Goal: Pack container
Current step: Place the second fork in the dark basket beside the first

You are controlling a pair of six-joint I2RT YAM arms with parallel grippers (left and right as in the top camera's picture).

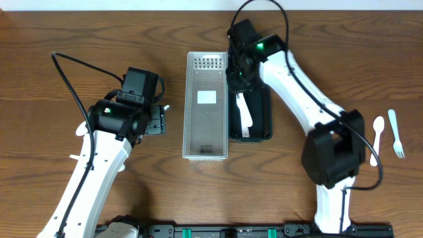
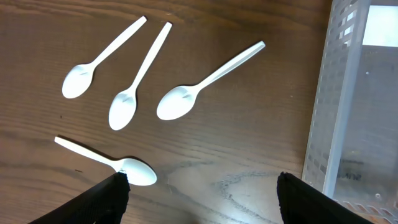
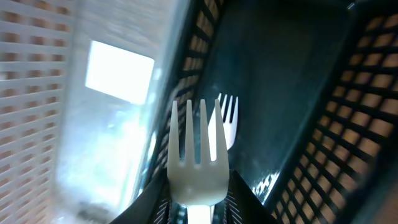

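Several white plastic spoons (image 2: 180, 99) lie on the wooden table under my left gripper (image 2: 202, 190), which is open with nothing between its fingers. One spoon's bowl (image 2: 137, 171) lies just by the left fingertip (image 2: 115, 190). My right gripper (image 3: 198, 196) is shut on a white fork (image 3: 199, 158), tines pointing away, above the black container (image 1: 263, 114). Another white fork (image 3: 229, 121) lies inside that container (image 3: 292, 93). In the overhead view the right gripper (image 1: 239, 74) hangs over the black container's far end, and the left arm hides most of the spoons.
A clear perforated container (image 1: 206, 106) stands in the middle, just left of the black one, and its wall (image 2: 348, 106) is right of my left gripper. A loose white spoon (image 1: 377, 137) and fork (image 1: 395, 132) lie at the far right.
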